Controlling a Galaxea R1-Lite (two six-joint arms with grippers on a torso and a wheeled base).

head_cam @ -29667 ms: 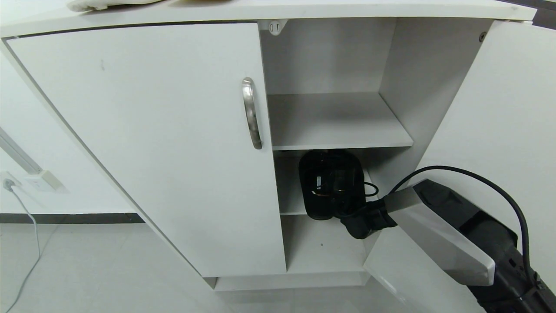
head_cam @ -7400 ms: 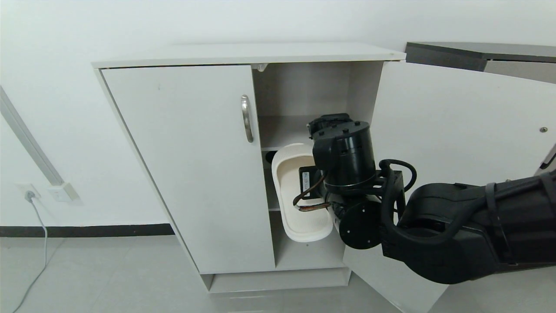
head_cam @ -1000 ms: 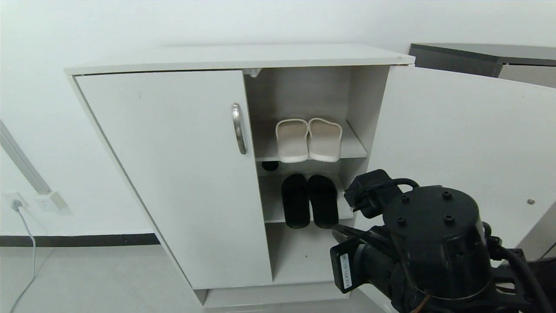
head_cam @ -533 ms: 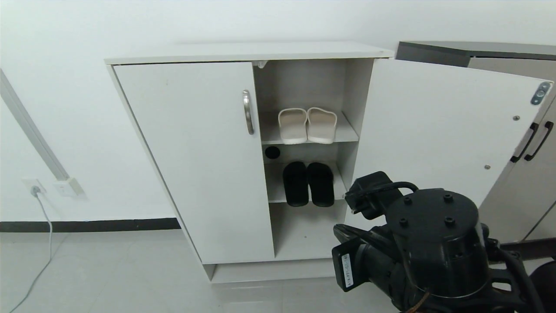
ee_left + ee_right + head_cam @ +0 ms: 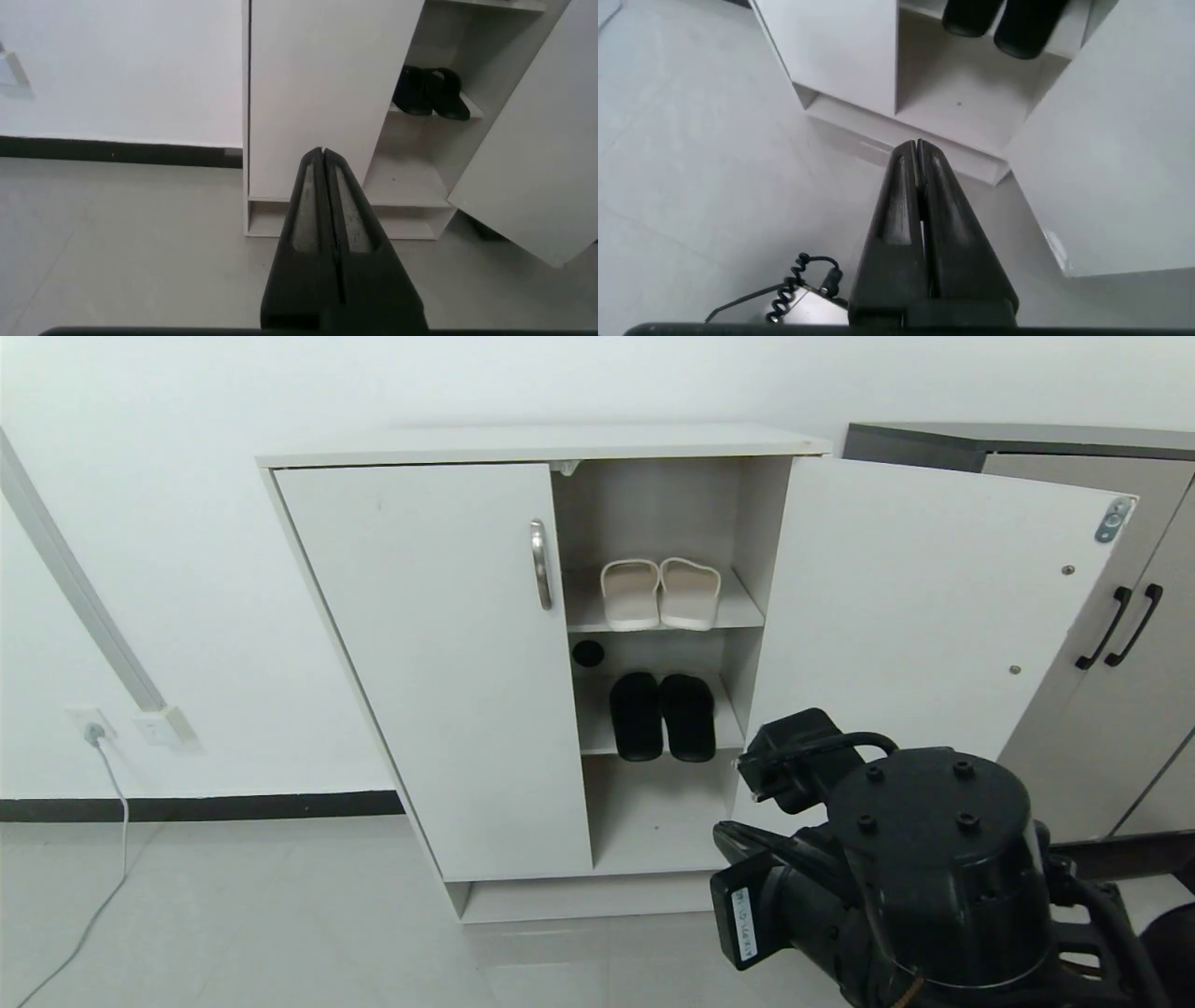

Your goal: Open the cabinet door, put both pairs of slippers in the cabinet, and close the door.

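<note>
You have the white slippers (image 5: 660, 594) on the upper shelf (image 5: 583, 611) of the cabinet (image 5: 541, 443) and the black slippers (image 5: 662, 716) on the middle shelf (image 5: 593, 728), each pair side by side. The right door (image 5: 924, 625) stands open, the left door (image 5: 439, 653) shut. The left end effector (image 5: 322, 157) and right end effector (image 5: 917, 149) are closed tight, empty, over the floor (image 5: 112, 243).

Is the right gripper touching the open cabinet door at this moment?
Apart. In the right wrist view the shut right gripper points toward the floor, and bare floor shows between it and the open door.
</note>
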